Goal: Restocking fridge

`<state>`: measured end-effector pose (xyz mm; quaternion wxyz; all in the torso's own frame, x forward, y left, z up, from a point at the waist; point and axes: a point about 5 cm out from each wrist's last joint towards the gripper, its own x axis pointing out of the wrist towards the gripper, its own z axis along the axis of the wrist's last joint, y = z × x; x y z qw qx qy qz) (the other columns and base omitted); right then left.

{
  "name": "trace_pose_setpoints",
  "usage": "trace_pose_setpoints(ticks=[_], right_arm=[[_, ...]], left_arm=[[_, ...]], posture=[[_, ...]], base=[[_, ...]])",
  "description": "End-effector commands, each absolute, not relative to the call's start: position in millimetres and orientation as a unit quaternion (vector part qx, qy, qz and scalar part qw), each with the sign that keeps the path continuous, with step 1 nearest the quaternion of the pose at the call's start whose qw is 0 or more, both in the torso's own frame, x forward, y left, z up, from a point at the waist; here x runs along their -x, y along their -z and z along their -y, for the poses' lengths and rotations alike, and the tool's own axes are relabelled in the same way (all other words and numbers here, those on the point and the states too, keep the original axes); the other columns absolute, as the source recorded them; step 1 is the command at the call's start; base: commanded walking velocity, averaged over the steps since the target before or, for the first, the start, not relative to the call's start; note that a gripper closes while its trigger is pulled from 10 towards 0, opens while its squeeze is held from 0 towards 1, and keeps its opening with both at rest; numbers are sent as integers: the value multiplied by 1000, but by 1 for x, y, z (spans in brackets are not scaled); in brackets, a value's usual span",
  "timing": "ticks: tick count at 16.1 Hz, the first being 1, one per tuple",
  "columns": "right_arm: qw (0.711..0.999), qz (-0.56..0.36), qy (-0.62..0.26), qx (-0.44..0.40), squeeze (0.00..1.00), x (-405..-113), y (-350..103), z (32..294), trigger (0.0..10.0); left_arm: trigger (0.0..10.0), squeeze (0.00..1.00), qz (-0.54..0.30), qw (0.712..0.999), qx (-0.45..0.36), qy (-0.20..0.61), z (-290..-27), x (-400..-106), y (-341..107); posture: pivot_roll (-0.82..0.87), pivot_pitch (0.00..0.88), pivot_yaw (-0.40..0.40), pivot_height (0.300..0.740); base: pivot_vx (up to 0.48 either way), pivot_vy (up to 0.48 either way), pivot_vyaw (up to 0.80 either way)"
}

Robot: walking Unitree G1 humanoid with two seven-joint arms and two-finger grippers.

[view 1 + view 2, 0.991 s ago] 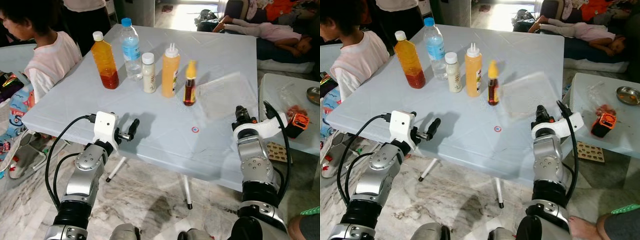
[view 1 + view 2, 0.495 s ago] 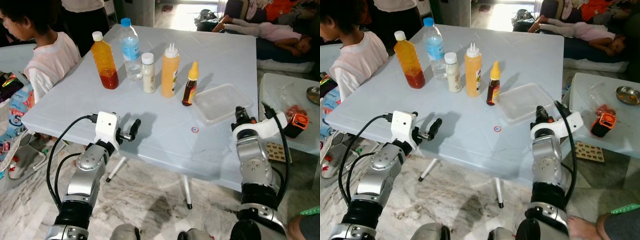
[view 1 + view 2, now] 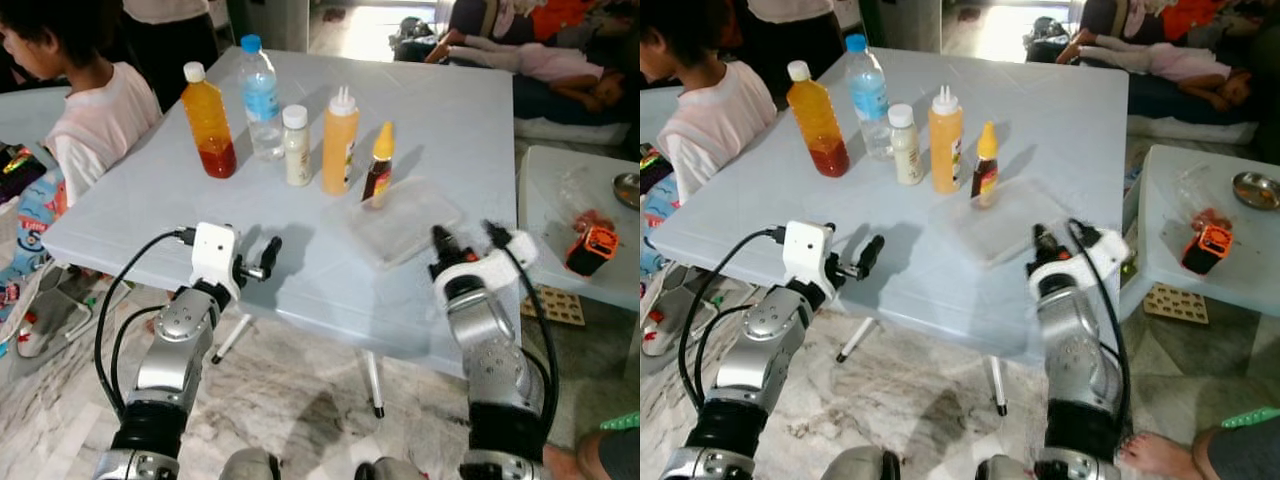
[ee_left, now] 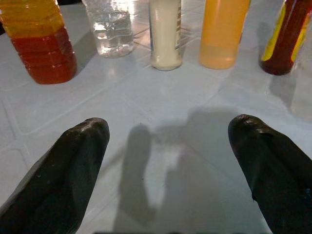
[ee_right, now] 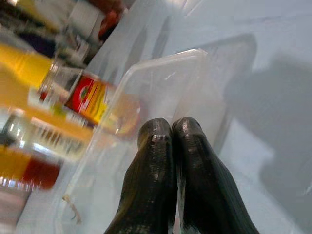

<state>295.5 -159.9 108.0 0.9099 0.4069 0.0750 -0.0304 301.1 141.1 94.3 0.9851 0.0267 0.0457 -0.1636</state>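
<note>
Our right gripper (image 5: 173,134) pinching the near rim of the clear tray (image 3: 402,218), arm bent up at table (image 3: 150,200) edge, left gripper (image 4: 168,161) spread wide, hovering near the bottles (image 3: 290,130).

A person in a pink shirt (image 3: 85,120) sits beside the table's far-left corner; another person (image 3: 560,70) lies (on a mattress) beyond it.
</note>
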Motion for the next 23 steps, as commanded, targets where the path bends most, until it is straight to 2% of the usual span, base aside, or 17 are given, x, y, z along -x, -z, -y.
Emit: trace_pose_setpoints(ticks=[1, 2, 3, 8, 9, 10, 13, 17, 23], right_arm=[[910, -109, 17, -399, 0, -290, -101, 149, 10000], [924, -145, -12, -354, 0, -278, -98, 144, 10000], [926, -157, -20, -342, 0, -274, -97, 144, 10000], [925, -215, -60, -308, 0, -249, -89, 143, 10000], [922, -217, -65, -313, 588, -246, -89, 142, 10000], [922, -219, -68, -313, 1000, -244, -89, 142, 10000], [928, -218, -76, -291, 1000, -243, -91, 143, 10000], [953, -174, -89, -233, 1000, -251, -106, 143, 10000], [965, -131, -87, -211, 1000, -259, -118, 142, 10000]], left_arm=[[10000, 0, -32, 986, -36, 161, -143, -303, -101], [10000, 0, -33, 986, -36, 162, -143, -303, -101], [10000, 0, -33, 985, -36, 163, -142, -303, -101], [10000, 0, -32, 985, -36, 166, -141, -304, -101], [10000, 0, -32, 985, -36, 166, -141, -304, -101], [10000, 0, -32, 985, -36, 166, -141, -304, -102], [10000, 0, -33, 985, -37, 167, -141, -304, -101], [10000, 0, -34, 984, -37, 168, -140, -305, -101], [10000, 0, -32, 985, -36, 168, -139, -306, -101]], posture=[[59, 19, 43, 740], [55, 17, 43, 740], [52, 16, 44, 740], [46, 15, 46, 740], [48, 16, 46, 740], [47, 17, 47, 740], [47, 15, 48, 740], [46, 10, 49, 740], [48, 8, 49, 740]], base=[[0, 0, 0], [0, 0, 0], [0, 0, 0], [0, 0, 0], [0, 0, 0], [0, 0, 0], [0, 0, 0], [0, 0, 0], [0, 0, 0]])
